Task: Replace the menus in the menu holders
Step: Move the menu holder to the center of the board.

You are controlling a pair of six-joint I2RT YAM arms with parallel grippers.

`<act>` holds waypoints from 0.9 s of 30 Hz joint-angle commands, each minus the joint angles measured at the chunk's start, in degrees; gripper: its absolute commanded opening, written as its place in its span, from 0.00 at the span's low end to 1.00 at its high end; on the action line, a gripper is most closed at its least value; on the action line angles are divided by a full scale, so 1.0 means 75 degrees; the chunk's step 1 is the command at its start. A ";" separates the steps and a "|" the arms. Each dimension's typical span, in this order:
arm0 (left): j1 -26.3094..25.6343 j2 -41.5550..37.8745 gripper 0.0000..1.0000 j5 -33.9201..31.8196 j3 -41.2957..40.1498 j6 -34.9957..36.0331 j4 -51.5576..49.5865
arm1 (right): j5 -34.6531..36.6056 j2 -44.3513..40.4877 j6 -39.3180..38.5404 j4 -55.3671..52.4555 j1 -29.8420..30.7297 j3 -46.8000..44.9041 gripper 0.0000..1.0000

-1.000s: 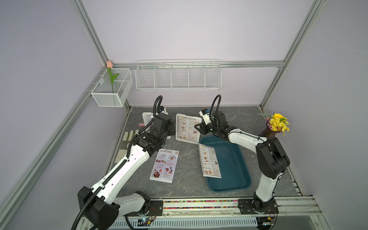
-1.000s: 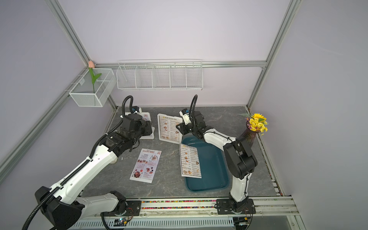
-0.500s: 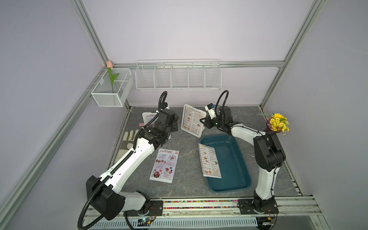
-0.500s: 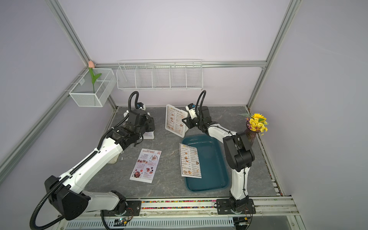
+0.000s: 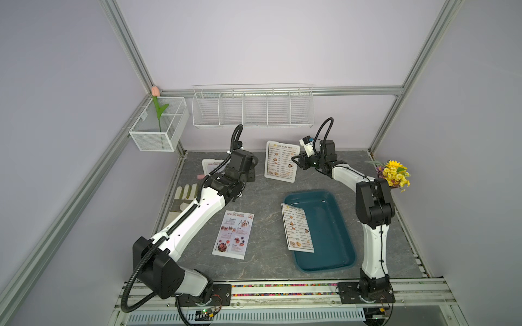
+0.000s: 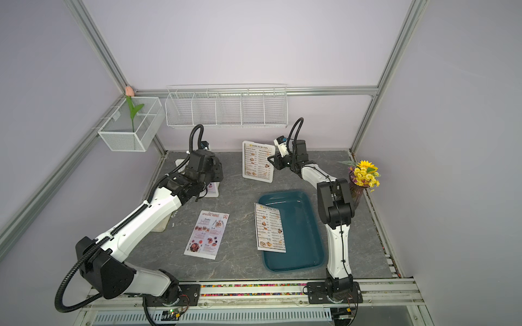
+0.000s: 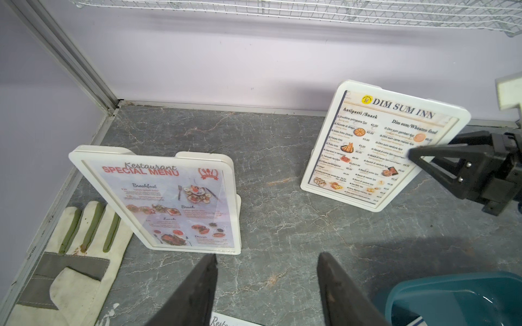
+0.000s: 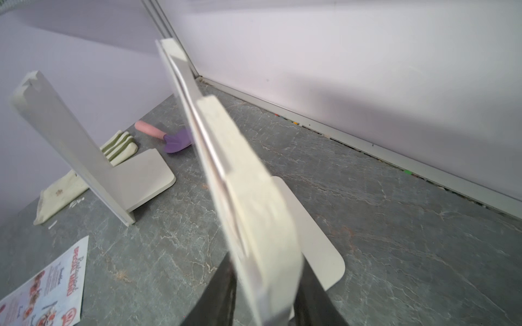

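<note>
A white menu holder (image 5: 281, 163) with a DIM SUM INN menu stands upright near the back wall. My right gripper (image 8: 265, 261) is closed on this holder's (image 8: 240, 183) side edge. The second menu holder (image 7: 169, 197), at back left, shows a SPECIAL MENU sheet. My left gripper (image 7: 267, 255) hovers open and empty in front of it. A loose SPECIAL MENU sheet (image 5: 234, 238) lies flat mid-table. A loose DIM SUM INN sheet (image 5: 297, 227) rests over the left rim of the teal tray (image 5: 327, 234).
A work glove (image 5: 182, 199) lies at the table's left edge, with a purple trowel (image 8: 175, 138) behind the left holder. A vase of yellow flowers (image 5: 394, 175) stands at the right wall. A wire rack (image 5: 252, 105) and wire basket (image 5: 158, 124) hang on the walls.
The right arm carried the DIM SUM INN holder from beside the tray back toward the rear wall, stood it upright, and its jaws still grip it. The left arm reached farther back.
</note>
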 commanded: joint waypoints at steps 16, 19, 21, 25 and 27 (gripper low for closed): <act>0.0091 -0.0096 0.59 -0.0185 0.0058 -0.0157 -0.0197 | 0.0952 0.0352 0.0508 -0.0105 -0.0405 0.0332 0.61; 0.0150 -0.0159 0.61 -0.0462 0.0005 -0.0327 -0.0433 | 0.0926 -0.0074 0.0543 -0.0041 -0.0360 -0.0032 0.61; 0.0194 -0.0248 0.63 -0.0548 -0.0090 -0.0357 -0.0501 | 0.0882 -0.0634 0.0599 0.0359 -0.0301 -0.0674 0.61; 0.0450 -0.0501 0.66 -0.0466 -0.0264 -0.0451 -0.0594 | 0.0772 -0.1902 0.0711 0.0801 0.0040 -0.1910 0.63; 0.0550 -0.0666 0.68 -0.0493 -0.0361 -0.0451 -0.0601 | 0.0797 -0.2504 0.0689 0.0890 0.0318 -0.2448 0.64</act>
